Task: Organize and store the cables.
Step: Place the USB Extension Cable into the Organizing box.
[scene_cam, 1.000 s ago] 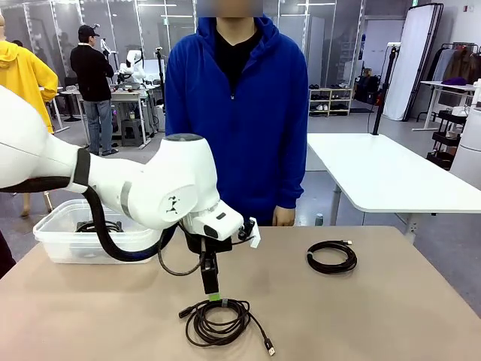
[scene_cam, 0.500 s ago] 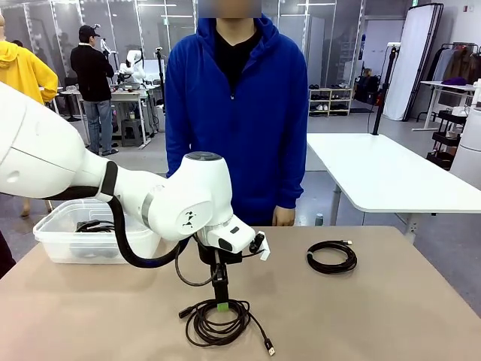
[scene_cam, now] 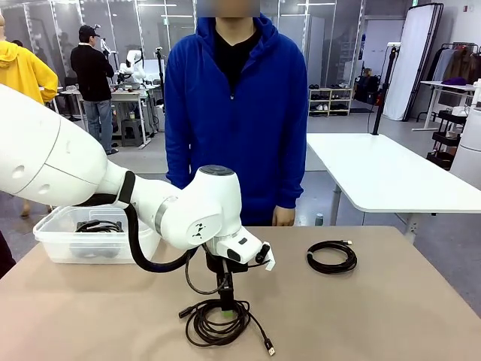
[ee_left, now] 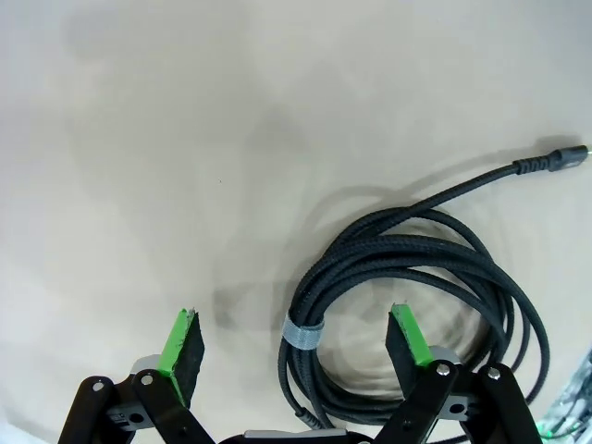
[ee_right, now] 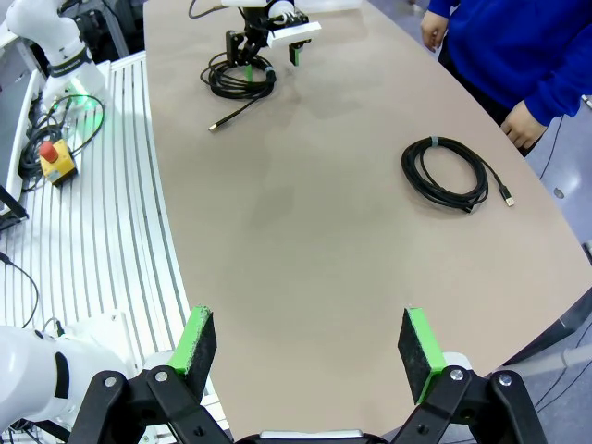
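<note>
Now straddles the banded side of the near cable coil (scene_cam: 218, 322) with the left jaws open, green pads (ee_left: 185, 344) to either side of it, low in the centre of the front view on the tan surface (scene_cam: 391, 316). Holds the right jaws wide open as well, high above that surface. Also has a second coil (scene_cam: 331, 257) lying right of centre and a third cable (scene_cam: 98, 226) inside the clear bin (scene_cam: 52, 239) at left.
</note>
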You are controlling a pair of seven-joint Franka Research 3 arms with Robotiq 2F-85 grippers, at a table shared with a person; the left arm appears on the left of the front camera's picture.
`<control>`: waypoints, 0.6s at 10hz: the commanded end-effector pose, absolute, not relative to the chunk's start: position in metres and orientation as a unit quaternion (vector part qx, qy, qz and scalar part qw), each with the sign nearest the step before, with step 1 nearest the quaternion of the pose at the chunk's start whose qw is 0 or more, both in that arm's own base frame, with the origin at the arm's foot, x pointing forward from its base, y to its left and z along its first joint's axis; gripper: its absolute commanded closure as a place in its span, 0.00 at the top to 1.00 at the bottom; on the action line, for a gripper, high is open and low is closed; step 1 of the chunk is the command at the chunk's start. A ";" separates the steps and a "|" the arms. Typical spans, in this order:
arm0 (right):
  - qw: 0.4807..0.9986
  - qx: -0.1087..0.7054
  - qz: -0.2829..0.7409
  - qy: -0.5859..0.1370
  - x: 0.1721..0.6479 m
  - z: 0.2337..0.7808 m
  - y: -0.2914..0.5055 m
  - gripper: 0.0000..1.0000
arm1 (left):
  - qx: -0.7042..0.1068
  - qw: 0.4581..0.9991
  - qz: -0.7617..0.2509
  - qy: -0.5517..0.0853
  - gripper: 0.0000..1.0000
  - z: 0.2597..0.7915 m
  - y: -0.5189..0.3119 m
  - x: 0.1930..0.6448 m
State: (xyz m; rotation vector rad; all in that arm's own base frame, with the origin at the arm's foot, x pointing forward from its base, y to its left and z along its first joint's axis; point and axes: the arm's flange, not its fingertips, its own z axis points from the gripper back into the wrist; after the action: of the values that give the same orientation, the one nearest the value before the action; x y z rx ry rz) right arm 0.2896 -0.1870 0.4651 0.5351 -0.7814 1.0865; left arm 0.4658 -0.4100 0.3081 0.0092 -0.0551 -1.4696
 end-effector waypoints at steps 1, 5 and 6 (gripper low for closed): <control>0.744 0.245 0.502 -0.366 0.290 0.464 -0.187 1.00 | 0.019 0.754 -0.655 -0.046 0.91 0.307 -0.414 0.469; 0.744 0.245 0.502 -0.366 0.290 0.464 -0.187 1.00 | 0.027 0.754 -0.656 -0.026 0.00 0.307 -0.415 0.468; 0.744 0.245 0.502 -0.366 0.290 0.464 -0.187 1.00 | 0.024 0.753 -0.657 -0.023 0.00 0.309 -0.417 0.469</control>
State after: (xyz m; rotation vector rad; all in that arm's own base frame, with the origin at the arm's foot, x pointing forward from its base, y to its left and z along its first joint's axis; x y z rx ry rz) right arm 0.2896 -0.1870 0.4651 0.5352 -0.7815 1.0867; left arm 0.4673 -0.4118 0.3081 0.0419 -0.0608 -1.4475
